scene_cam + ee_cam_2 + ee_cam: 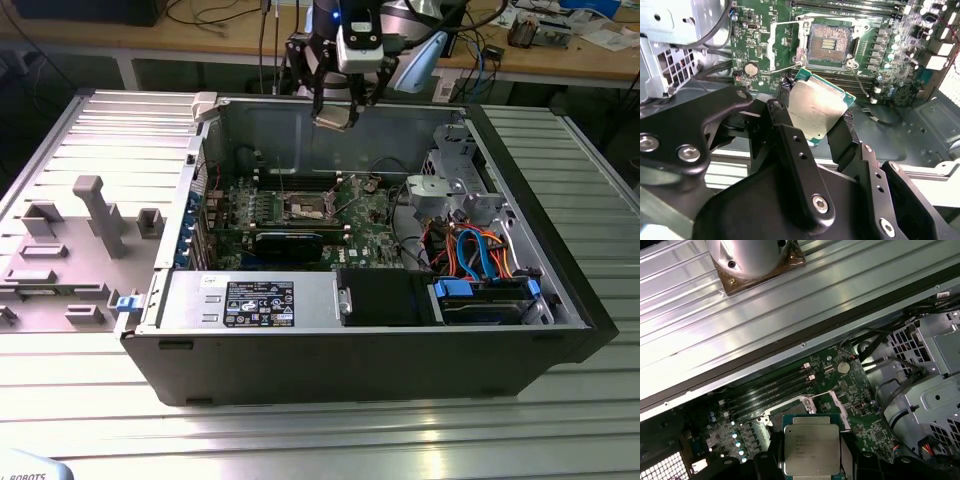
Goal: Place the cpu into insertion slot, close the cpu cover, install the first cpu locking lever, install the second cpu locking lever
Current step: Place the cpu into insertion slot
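Plainly, the jaws were shut on the cpu (815, 107), pinching it by two opposite edges so that its underside and the other two edges were left free. We judged that grip sensible for a part that has to drop flat into a socket, as nothing of the jaws would sit under it.

In the exterior view the cpu (333, 118) hung high over the open computer case (520, 300), up near the case's far wall and well above the green motherboard (370, 235). It was well apart from the insertion slot (305, 208) and not in it. The case itself lay on its side on the ribbed metal tabletop (300, 440), open side up, which put the board face-up for work from above.

In the second wrist view the insertion slot (829, 45) lay bare, its dark centre uncovered. What we took to be the cpu cover (772, 47) stood swung aside just beside it, so the way in was open.

As for its facing, the cpu was held roughly flat with a slight tilt. Its dull silver top was turned up toward the wrist cameras, and its contact side faced down toward the board. Being close to square, it had no real long axis. In both wrist views its edges looked turned at an angle to the slot's edges, so we judged its corners not yet lined up with the slot.
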You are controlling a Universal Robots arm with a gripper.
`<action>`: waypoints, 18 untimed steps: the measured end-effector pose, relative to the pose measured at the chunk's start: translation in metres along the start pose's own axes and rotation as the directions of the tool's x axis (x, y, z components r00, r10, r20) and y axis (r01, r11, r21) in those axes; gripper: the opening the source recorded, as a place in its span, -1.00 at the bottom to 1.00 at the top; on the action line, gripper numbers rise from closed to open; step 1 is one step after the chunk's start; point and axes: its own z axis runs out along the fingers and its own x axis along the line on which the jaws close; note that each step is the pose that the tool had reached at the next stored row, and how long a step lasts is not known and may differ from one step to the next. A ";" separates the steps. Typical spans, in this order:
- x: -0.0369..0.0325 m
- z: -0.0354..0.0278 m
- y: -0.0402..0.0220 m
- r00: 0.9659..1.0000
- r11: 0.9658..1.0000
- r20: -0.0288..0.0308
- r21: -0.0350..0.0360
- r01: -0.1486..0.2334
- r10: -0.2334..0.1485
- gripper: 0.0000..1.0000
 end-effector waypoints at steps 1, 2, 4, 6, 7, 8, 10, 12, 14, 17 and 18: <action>0.0000 0.0000 0.0000 1.000 1.000 0.001 0.000 -0.012 0.012 0.08; 0.0000 0.0002 0.0000 1.000 1.000 0.002 -0.001 -0.028 0.028 0.08; 0.0000 0.0003 0.0000 0.999 0.999 0.004 -0.001 -0.047 0.047 0.08; 0.0000 0.0004 -0.0001 0.998 0.998 0.006 -0.002 -0.070 0.070 0.08; 0.0000 0.0004 0.0000 0.997 0.997 0.007 -0.002 -0.079 0.079 0.08; 0.0000 0.0004 0.0000 0.996 0.996 0.008 -0.002 -0.093 0.093 0.08; 0.0000 0.0005 -0.0001 0.993 0.993 0.010 -0.003 -0.114 0.114 0.08; 0.0000 0.0006 -0.0001 0.991 0.991 0.011 -0.003 -0.132 0.132 0.08; 0.0000 0.0006 -0.0001 0.986 0.986 0.014 -0.004 -0.164 0.164 0.08; 0.0000 0.0006 0.0000 0.985 0.986 0.014 -0.004 -0.169 0.169 0.08; 0.0000 0.0006 -0.0001 0.985 0.986 0.014 -0.004 -0.169 0.169 0.08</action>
